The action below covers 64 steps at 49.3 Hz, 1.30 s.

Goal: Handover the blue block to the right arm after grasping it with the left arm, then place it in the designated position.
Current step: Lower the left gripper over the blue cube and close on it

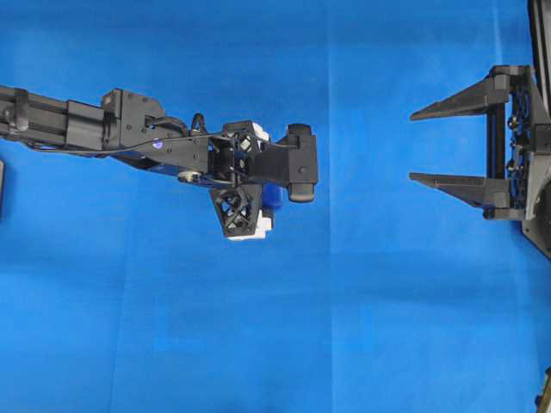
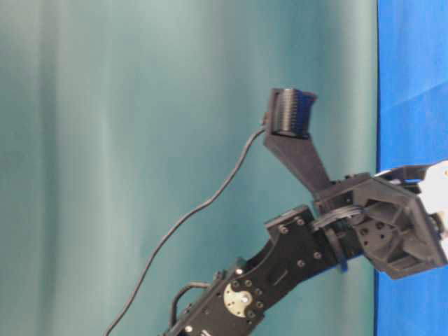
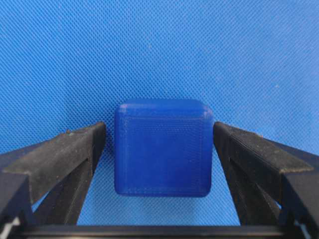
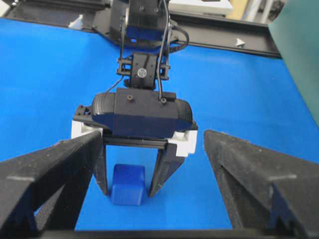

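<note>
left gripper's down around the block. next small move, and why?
Probably close the left gripper on the blue block. Its fingers flank the block with a gap on each side, jaws still open, block resting on the blue cloth.

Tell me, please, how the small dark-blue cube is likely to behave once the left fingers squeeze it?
The small dark-blue cube with rounded edges looks rigid, so it probably won't deform. Flat sides facing the open left gripper suggest steady contact. Resting flat on the blue cloth, it seems unlikely to roll.
</note>
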Available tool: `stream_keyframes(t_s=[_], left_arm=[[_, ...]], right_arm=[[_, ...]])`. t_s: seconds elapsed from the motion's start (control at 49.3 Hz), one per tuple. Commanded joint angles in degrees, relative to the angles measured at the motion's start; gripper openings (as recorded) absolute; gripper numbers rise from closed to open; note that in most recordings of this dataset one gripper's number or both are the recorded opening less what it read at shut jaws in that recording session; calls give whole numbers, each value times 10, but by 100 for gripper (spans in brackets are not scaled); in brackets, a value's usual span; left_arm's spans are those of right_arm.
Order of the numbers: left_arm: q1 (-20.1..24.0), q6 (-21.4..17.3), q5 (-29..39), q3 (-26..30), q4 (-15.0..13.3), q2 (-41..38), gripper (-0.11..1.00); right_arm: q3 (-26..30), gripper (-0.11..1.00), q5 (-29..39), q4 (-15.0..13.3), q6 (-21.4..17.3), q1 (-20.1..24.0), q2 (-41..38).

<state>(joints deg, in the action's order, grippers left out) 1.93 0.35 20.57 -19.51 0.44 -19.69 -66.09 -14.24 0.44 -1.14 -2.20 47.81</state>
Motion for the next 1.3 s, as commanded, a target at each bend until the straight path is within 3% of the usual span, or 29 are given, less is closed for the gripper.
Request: stream_keyframes(t_s=[0.0,0.264,0.325,0.426,0.893,1.278], left_arm=[[3,0,-6,5,2,11,92],[3,-1,-2,10,1,11,86],[1,-4,3,11,2,13,75],[-3,-9,11,11,2,15,47],[-8,-5,24,15,2,25,48],[-10,-4,86,33,2,119,48]], right_arm=[[12,94,-6,1,-1,0,-3],[11,94,-6,1,-1,0,-4],[11,94,-6,1,-1,0,-4],[11,94,-6,1,-1,0,-4],[11,94,-6,2,-1,0,-9],[11,94,-4,1,-2,0,-9]])
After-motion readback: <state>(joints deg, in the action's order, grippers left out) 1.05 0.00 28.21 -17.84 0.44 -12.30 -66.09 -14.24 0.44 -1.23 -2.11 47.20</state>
